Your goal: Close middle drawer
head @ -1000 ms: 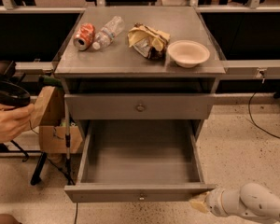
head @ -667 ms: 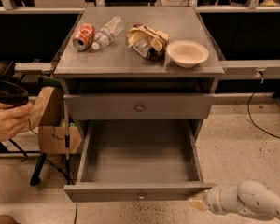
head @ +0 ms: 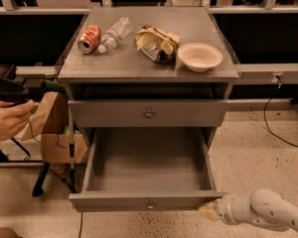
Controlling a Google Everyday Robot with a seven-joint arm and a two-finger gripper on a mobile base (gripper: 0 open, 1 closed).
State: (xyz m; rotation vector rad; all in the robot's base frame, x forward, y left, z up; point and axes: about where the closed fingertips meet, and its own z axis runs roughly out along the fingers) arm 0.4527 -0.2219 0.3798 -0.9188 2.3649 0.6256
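Observation:
The middle drawer [head: 114, 201] of a gray metal cabinet stands pulled far out, its long plain tray [head: 146, 162] bare inside. A small round knob [head: 150, 205] sits at the centre of its low front panel. My gripper [head: 207, 211], with yellowish tips on a white arm, comes in from the lower right. It is at the right end of the drawer's front panel, touching it or nearly so.
Above, a taller drawer front [head: 188, 114] with a brassy knob is shut. On the cabinet top lie a red can [head: 89, 37], a clear bottle [head: 114, 33], a crumpled bag [head: 156, 43] and a bowl [head: 199, 56]. A person's hand [head: 7, 118] and a cardboard box [head: 54, 128] are at left.
My gripper has edged slightly left toward the right end of the drawer front. The drawer stands slightly less far out than before.

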